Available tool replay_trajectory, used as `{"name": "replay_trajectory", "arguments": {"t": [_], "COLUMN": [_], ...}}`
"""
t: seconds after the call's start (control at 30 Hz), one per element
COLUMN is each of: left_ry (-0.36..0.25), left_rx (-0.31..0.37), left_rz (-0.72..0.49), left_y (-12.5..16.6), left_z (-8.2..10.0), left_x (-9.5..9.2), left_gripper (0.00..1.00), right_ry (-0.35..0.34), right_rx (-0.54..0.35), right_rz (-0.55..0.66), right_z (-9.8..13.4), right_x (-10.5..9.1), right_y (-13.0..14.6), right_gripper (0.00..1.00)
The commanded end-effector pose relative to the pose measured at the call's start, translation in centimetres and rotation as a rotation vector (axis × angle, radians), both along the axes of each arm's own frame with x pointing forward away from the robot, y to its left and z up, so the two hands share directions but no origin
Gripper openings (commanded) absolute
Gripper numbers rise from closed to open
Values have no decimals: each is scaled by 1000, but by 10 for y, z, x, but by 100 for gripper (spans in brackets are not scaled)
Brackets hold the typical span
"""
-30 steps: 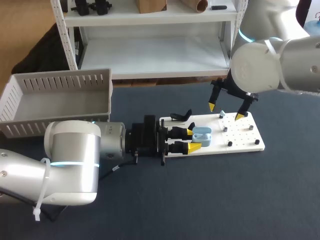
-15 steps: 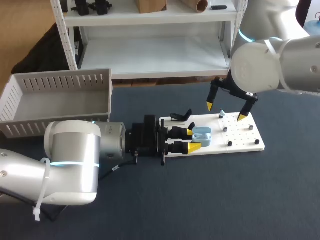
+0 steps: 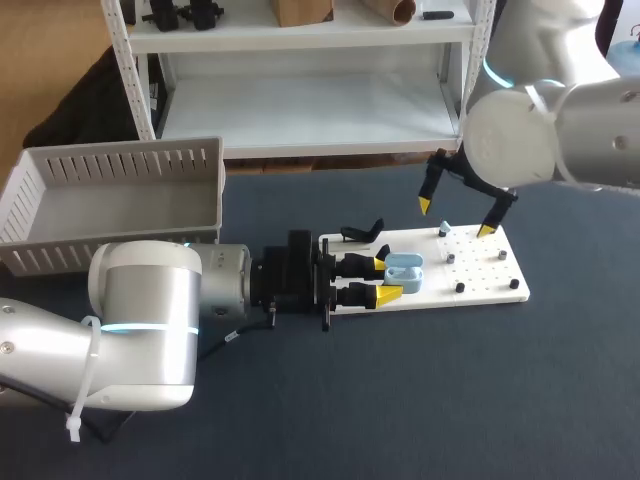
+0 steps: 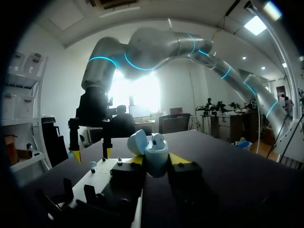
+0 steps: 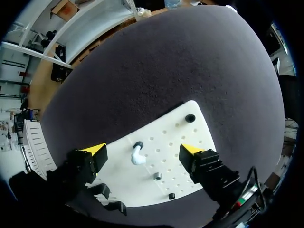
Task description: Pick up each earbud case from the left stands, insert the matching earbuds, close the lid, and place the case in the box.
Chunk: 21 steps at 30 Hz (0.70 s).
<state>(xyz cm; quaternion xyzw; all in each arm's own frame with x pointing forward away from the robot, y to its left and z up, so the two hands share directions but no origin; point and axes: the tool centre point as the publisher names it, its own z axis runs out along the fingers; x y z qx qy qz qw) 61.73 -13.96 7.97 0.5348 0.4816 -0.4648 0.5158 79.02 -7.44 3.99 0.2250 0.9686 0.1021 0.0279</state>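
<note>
While gripped in the left claw [image 3: 388, 279], the earbud case [image 3: 404, 270] sits lid-open over the left end of the white board [image 3: 490, 285].
Light blue shell, pinched from both sides by the yellow tips. Right claw [image 3: 455, 218] hangs spread wide above the far part of the board, with a white earbud [image 5: 137, 156] on its peg below, between the fingers. Grey box [image 3: 120, 190] stands far left on the dark surface [image 3: 450, 400], well apart.

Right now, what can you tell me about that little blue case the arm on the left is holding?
The case is a small, rounded, pale blue shell that looks like smooth plastic. Its lid is hinged open and tipped back. The case sits open side up, gripped from two sides by the left arm's yellow-tipped jaws, over the left end of the white board.
</note>
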Motion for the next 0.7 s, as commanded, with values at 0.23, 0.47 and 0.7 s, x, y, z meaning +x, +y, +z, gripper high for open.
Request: {"name": "replay_trajectory", "arguments": {"t": [0.23, 0.47, 0.7], "left_ry": [-1, -1, -1], "left_rx": [0, 0, 0], "left_rz": [4, 4, 4], "left_y": [-1, -1, -1], "left_z": [-1, -1, -1], "left_x": [0, 0, 0], "left_gripper": [0, 0, 0], "right_ry": [-69, -67, -61], "right_rx": [-24, -60, -72], "right_rz": [2, 13, 10], "right_z": [10, 0, -6], "right_x": [3, -3, -3], "right_y": [8, 13, 13], "right_gripper": [100, 38, 32]}}
